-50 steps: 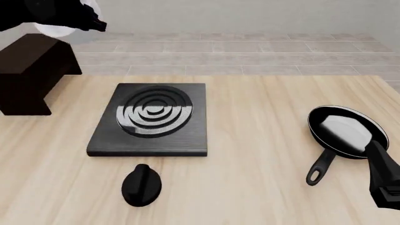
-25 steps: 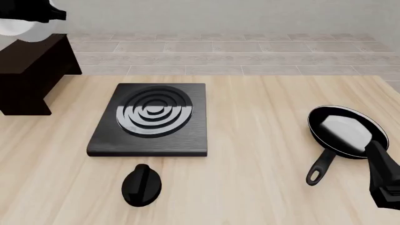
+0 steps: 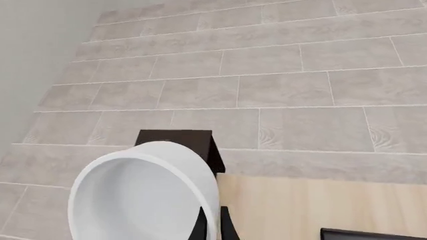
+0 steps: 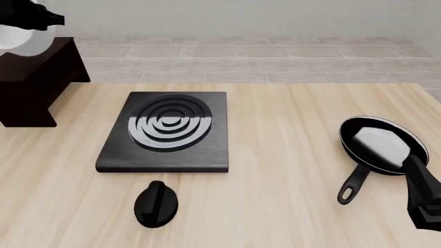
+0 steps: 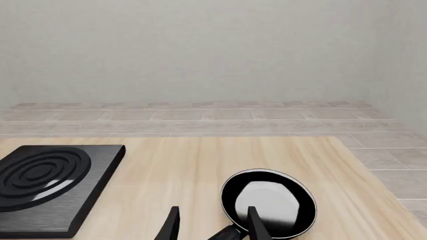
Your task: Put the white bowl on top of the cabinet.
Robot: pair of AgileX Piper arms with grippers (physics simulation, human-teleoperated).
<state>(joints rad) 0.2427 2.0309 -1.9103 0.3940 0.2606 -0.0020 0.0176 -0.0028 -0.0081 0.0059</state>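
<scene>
The white bowl [image 4: 19, 40] hangs at the far left, just above the flat top of the dark cabinet [image 4: 36, 77]. My left gripper [image 4: 34, 19] is shut on it, and whether the bowl touches the top I cannot tell. In the left wrist view the two fingers pinch the wall of the bowl [image 3: 140, 195] at its rim, with the left gripper [image 3: 215, 226] at the picture's edge and the cabinet [image 3: 175, 137] below and beyond. My right gripper [image 5: 213, 227] stands open and empty near the black pan [image 5: 267, 202].
A flat black stove plate [image 4: 165, 132] with concentric rings lies mid-table, and a black knob [image 4: 156, 204] lies in front of it. The frying pan [image 4: 382, 144] sits at the right, its handle toward the right arm [image 4: 424, 194]. Beyond the table is tiled floor.
My left gripper carried the bowl leftward over the cabinet, then lowered it slightly toward the top. The right arm has not moved.
</scene>
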